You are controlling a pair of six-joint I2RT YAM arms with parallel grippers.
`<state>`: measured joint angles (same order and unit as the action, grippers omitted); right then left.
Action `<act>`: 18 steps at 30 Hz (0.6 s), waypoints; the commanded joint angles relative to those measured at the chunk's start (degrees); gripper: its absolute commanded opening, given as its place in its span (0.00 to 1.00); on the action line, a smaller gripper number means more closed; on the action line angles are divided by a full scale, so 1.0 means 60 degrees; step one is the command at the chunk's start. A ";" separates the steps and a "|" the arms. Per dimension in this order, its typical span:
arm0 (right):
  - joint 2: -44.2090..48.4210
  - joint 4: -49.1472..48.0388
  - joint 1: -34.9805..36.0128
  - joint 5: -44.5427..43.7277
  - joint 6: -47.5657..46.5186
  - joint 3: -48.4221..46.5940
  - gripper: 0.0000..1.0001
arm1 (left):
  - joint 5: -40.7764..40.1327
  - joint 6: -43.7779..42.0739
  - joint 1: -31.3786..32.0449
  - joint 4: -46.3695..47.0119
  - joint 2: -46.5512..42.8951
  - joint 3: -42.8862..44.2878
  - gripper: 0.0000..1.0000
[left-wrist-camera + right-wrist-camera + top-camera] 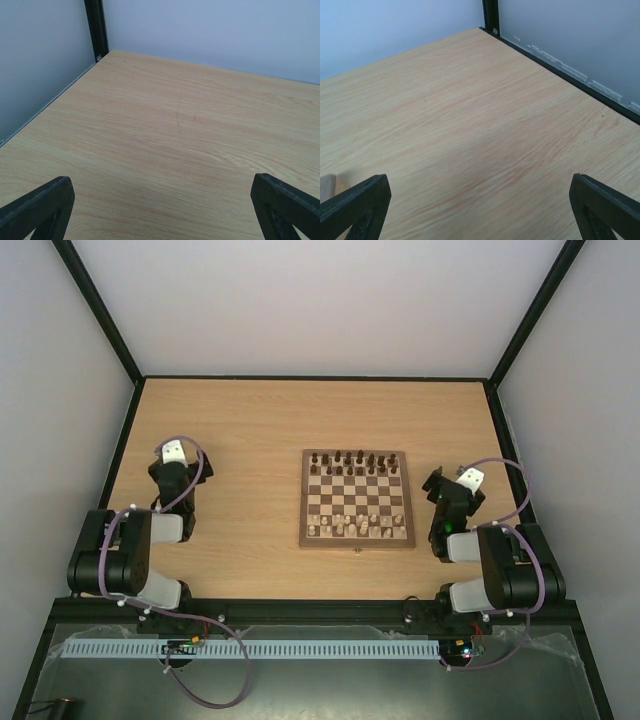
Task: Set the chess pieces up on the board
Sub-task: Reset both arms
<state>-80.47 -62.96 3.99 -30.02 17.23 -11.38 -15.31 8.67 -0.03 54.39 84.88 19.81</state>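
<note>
Chess pieces stand in dark rows along the far edge of the board, so I judge the setup nearly done. I see the left gripper and right gripper well apart from it on either side, fingers spread wide, holding nothing above the table.

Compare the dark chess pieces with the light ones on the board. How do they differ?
Colour: the dark pieces are dark brown, the light pieces cream. Place: the dark pieces stand along the far two rows of the board, the light pieces along the near two. Shared: both sets are on the board, with the middle squares bare between them.
</note>
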 commanded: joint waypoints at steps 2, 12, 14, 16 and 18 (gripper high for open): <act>0.0023 -0.1553 -0.0050 0.0479 -0.0411 0.0411 0.99 | 0.1100 -0.0888 0.0193 0.1682 0.0124 -0.0436 1.00; -0.1011 -0.1372 0.0013 0.1923 -0.1174 -0.0207 0.99 | 0.1714 -0.0932 0.0035 0.1893 0.0300 -0.0503 1.00; -0.1043 -0.1480 0.0023 0.1913 -0.1180 -0.0214 0.99 | 0.1717 -0.0933 0.0021 0.1896 0.0300 -0.0493 1.00; -0.1101 -0.1527 0.0009 0.1911 -0.1193 -0.0206 0.99 | 0.1717 -0.0932 0.0020 0.1881 0.0299 -0.0497 1.00; -0.1114 -0.1576 0.0009 0.1908 -0.1191 -0.0202 0.99 | 0.1718 -0.0932 0.0020 0.1895 0.0300 -0.0503 1.00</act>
<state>-87.02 -70.61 4.08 -18.39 10.96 -11.73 -6.17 3.62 0.45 62.22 86.26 17.04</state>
